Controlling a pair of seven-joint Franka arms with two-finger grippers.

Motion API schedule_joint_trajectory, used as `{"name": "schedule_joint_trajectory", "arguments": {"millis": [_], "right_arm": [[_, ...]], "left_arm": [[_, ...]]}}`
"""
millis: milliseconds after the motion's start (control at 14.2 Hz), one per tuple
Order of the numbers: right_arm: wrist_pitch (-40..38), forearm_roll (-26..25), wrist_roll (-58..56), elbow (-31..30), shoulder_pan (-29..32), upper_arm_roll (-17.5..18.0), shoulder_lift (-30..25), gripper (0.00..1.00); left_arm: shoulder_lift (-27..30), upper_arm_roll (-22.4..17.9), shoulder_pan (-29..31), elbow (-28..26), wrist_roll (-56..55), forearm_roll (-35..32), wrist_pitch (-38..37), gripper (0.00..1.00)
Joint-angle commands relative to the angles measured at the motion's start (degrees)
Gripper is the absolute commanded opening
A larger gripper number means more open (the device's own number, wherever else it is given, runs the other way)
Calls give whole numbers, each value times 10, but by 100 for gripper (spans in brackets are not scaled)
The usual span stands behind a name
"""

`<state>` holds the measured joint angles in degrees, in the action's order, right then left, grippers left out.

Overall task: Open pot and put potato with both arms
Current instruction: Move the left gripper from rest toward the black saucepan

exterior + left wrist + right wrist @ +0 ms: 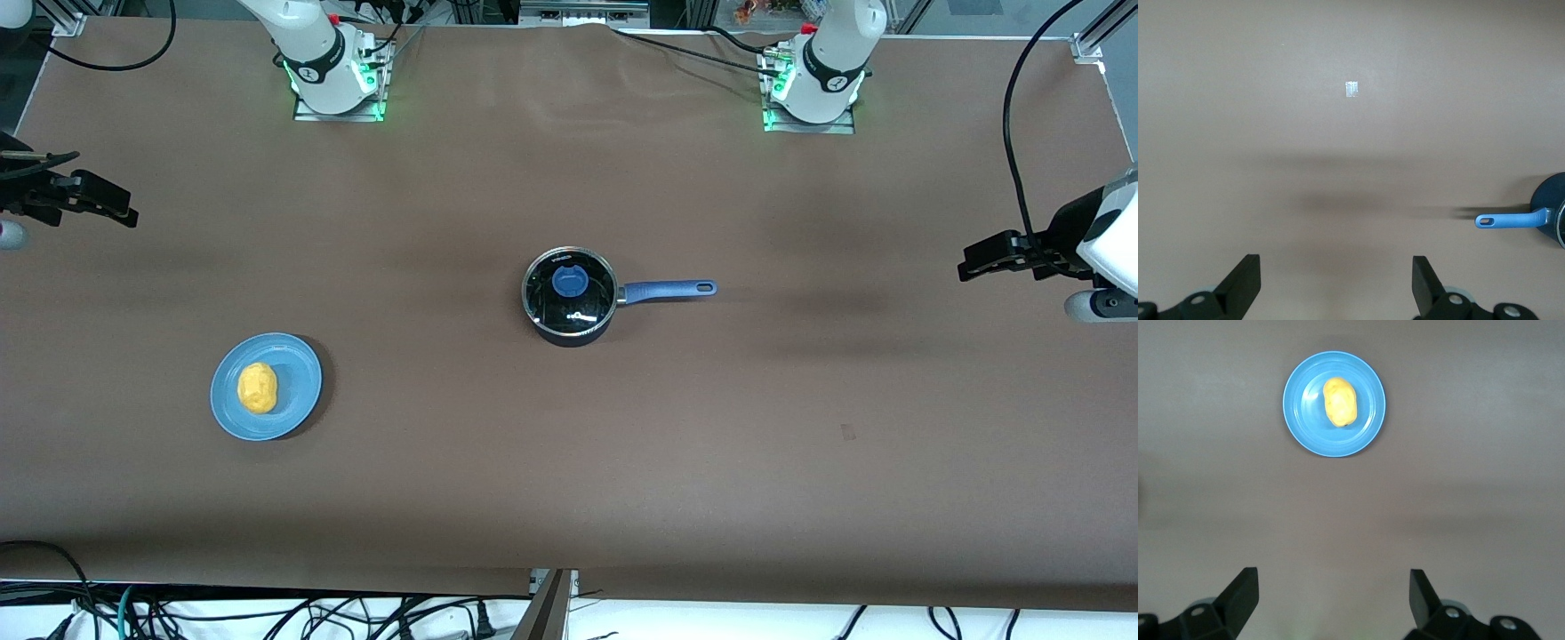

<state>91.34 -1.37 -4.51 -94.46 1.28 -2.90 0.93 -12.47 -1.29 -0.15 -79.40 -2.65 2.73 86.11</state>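
The black pot (569,329) stands mid-table with its glass lid (582,307) on and its blue knob (570,282) up. Its blue handle (667,290) points toward the left arm's end. The yellow potato (258,388) lies on a blue plate (300,378), nearer the front camera, toward the right arm's end. My left gripper (967,266) hovers open and empty at the left arm's end; its wrist view shows the gripper (1336,270), the handle (1508,220) and the pot's edge (1553,197). My right gripper (124,213) hovers open and empty at the right arm's end; its wrist view shows the gripper (1333,585), the potato (1340,402) and the plate (1368,420).
A small tape mark (848,433) sits on the brown table cover between the pot and the left arm's end; it also shows in the left wrist view (1351,89). Cables hang along the table's near edge.
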Motion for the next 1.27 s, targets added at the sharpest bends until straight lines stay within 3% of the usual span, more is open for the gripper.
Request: {"name": "schedule_joint_trajectory", "arguments": {"millis": [0, 703, 914, 1195], "right_arm": [[-2, -9, -1, -5, 1, 12, -10, 100], [-27, -6, -1, -5, 2, 16, -10, 100], [-27, -7, 2, -4, 2, 18, -11, 100], [-27, -6, -3, -4, 2, 18, -10, 100]], "left_arm": [[16, -2, -4, -13, 11, -11, -3, 100], [14, -2, -9, -16, 11, -4, -4, 100], [9, 1, -42, -16, -9, -2, -3, 100], [-31, 6, -121, -11, -164, 44, 11, 100]]}}
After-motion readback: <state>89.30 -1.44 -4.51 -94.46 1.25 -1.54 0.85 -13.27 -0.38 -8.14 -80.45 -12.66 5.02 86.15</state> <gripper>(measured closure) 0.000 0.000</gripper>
